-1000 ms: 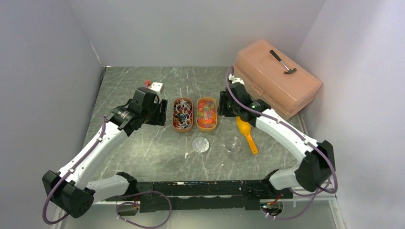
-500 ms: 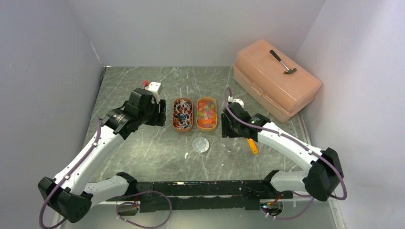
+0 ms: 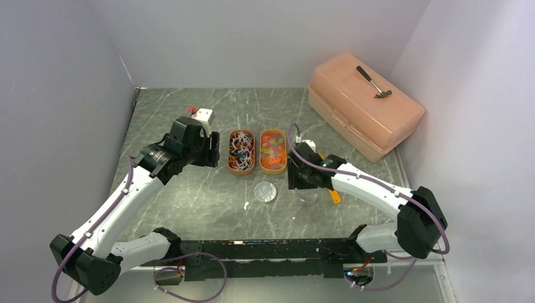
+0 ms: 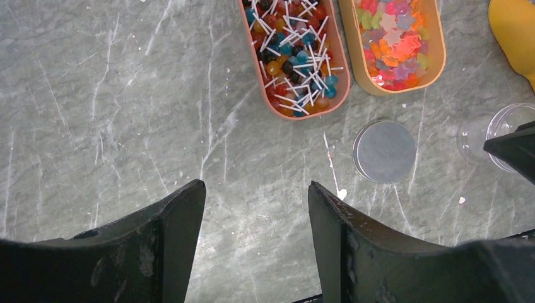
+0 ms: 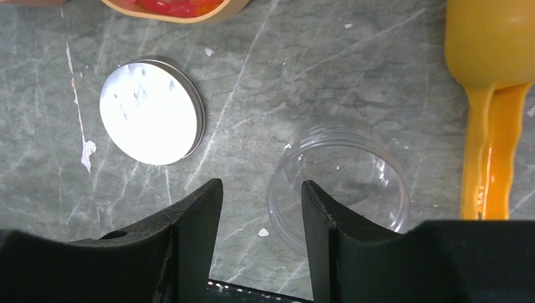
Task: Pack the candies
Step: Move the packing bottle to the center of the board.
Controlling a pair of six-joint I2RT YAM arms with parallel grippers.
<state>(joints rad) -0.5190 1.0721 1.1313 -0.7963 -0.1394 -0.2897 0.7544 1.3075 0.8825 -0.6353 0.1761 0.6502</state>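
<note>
Nearest, right end effector point(image 5: 260, 192) released, jaws apart above rim of clear jar point(image 5: 353, 167); white lid point(image 5: 151, 112) left of jar, orange scoop point(image 5: 489, 107) right, on tabletop point(image 5: 303, 76). Left end effector point(image 4: 255, 189) released, empty. Farther, candies point(image 4: 296, 57) fill two oval trays point(image 4: 385, 93) side by side.

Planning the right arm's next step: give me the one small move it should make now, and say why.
Probably nudge the right arm's jaws sideways toward the orange scoop until the clear jar is centred under them. They stand open and hold nothing, but their gap sits over bare table between the jar and the round lid; the jar is empty.
</note>
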